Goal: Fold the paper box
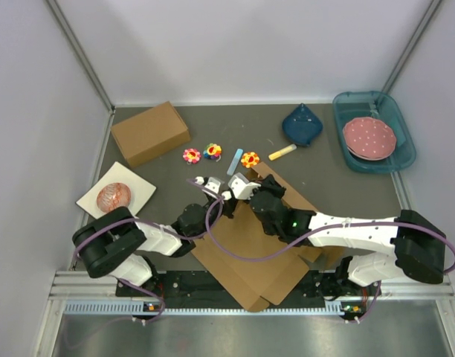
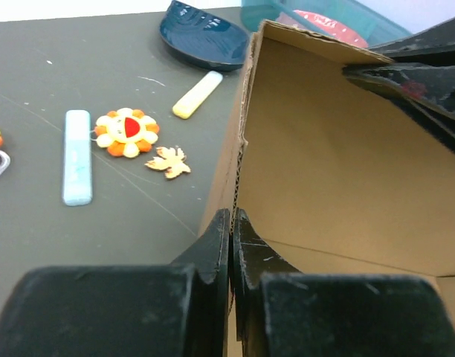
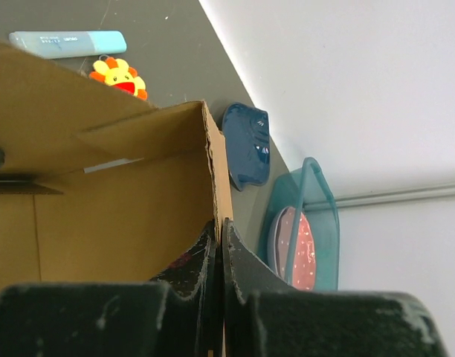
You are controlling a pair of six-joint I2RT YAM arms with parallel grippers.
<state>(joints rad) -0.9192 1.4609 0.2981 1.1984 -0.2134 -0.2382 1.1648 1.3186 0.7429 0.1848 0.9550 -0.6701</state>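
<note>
The paper box [image 1: 250,256] is a brown die-cut sheet lying near the table's front edge, with its far flaps raised. My left gripper [image 1: 226,199] is shut on the edge of a raised flap; in the left wrist view that gripper [image 2: 233,216] pinches the thin cardboard wall [image 2: 331,163]. My right gripper [image 1: 263,195] is shut on another raised flap edge; in the right wrist view that gripper [image 3: 219,227] clamps the upright cardboard wall [image 3: 123,201]. The two grippers are close together at the box's far end.
A chunkier brown box [image 1: 150,132] stands at the back left. Flower toys [image 1: 213,152], a pale blue bar [image 1: 234,161] and a yellow stick [image 1: 282,152] lie behind the sheet. A dark blue dish [image 1: 302,125] and a teal tray [image 1: 387,160] holding a pink plate are at back right. A white card [image 1: 131,181] holding a red coaster is at left.
</note>
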